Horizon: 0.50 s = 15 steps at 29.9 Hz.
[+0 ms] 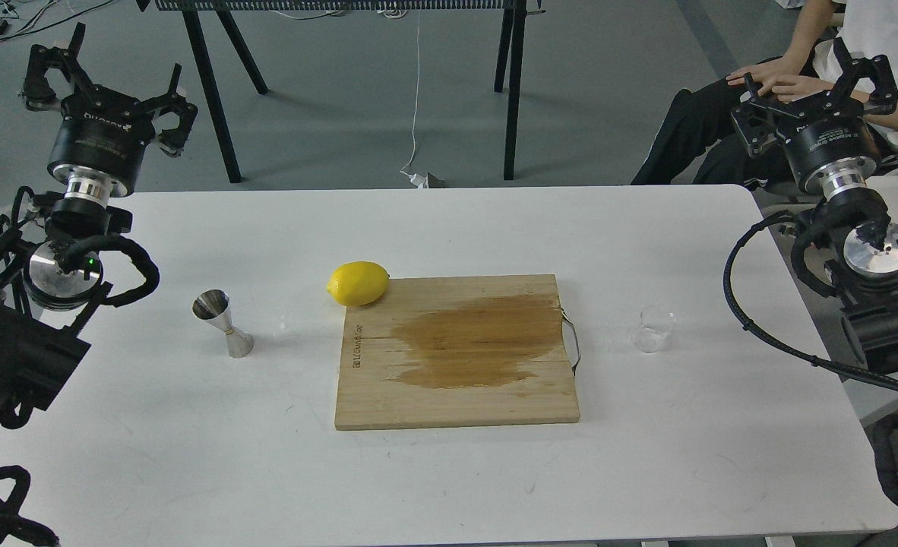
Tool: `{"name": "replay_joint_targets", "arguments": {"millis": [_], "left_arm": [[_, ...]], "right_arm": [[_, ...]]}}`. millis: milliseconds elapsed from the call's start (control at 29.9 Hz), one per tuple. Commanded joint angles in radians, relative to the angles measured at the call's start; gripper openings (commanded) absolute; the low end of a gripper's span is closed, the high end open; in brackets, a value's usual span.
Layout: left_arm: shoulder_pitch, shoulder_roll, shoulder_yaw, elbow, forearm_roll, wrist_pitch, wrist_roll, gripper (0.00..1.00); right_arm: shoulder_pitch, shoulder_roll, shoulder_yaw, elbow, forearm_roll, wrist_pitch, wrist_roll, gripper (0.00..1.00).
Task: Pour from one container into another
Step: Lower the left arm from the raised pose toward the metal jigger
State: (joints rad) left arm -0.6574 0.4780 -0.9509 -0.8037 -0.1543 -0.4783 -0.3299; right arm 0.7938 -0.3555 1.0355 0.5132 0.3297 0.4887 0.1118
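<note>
The small clear cup [652, 328] stands upright on the white table, right of the cutting board. The shiny steel hourglass jigger [222, 323] stands upright on the table's left part. My left gripper [107, 80] is raised beyond the table's far left corner, fingers spread open and holding nothing, far behind the jigger. My right gripper [817, 87] is raised past the far right corner, also open and empty, well behind and right of the cup.
A wooden cutting board [456, 353] with a dark wet stain and a metal handle lies mid-table. A yellow lemon [358, 283] rests at its far left corner. A seated person [836, 30] is behind the right gripper. Black table legs stand on the floor behind.
</note>
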Motion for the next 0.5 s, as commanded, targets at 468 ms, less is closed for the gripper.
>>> {"name": "replay_joint_targets", "arguments": {"millis": [468], "left_arm": [[0.114,0.339,0.075,-0.612,0.733,0.256,-0.064,1.0]], "right_arm": [[-0.076,-0.06,0.015,0.03,0.003,0.0,0.002,0.99]]}}
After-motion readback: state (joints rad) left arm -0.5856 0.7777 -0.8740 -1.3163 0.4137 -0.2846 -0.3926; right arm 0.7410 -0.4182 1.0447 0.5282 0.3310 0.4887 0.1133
